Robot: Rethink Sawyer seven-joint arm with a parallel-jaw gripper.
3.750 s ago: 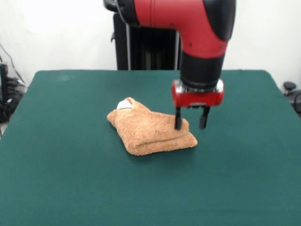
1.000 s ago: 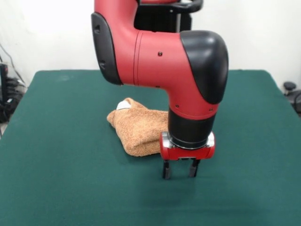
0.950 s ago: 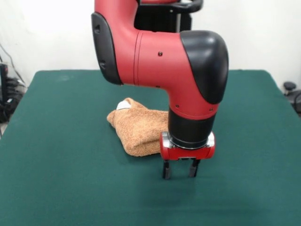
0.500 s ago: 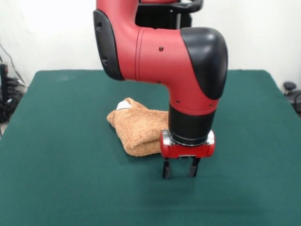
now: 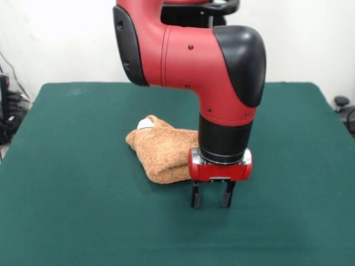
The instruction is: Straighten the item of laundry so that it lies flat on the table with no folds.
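The orange-tan towel (image 5: 162,151) lies folded in a thick bundle near the middle of the dark green table (image 5: 72,183). Its small white label (image 5: 146,124) shows at the far left corner. My gripper (image 5: 211,197) is open and empty, with its two black fingers pointing down just above the table. It is in front of the towel's near right part, on the camera side. The arm and wrist hide the towel's right end.
The robot's black pedestal (image 5: 188,16) stands at the table's far side. Cables and dark gear (image 5: 8,113) sit off the table's left edge, and a dark object (image 5: 345,111) sits off the right edge.
Since 3.8 s ago the gripper has moved from over the towel's right end to the table in front of it. In the last second it shifted only slightly. The towel has not moved.
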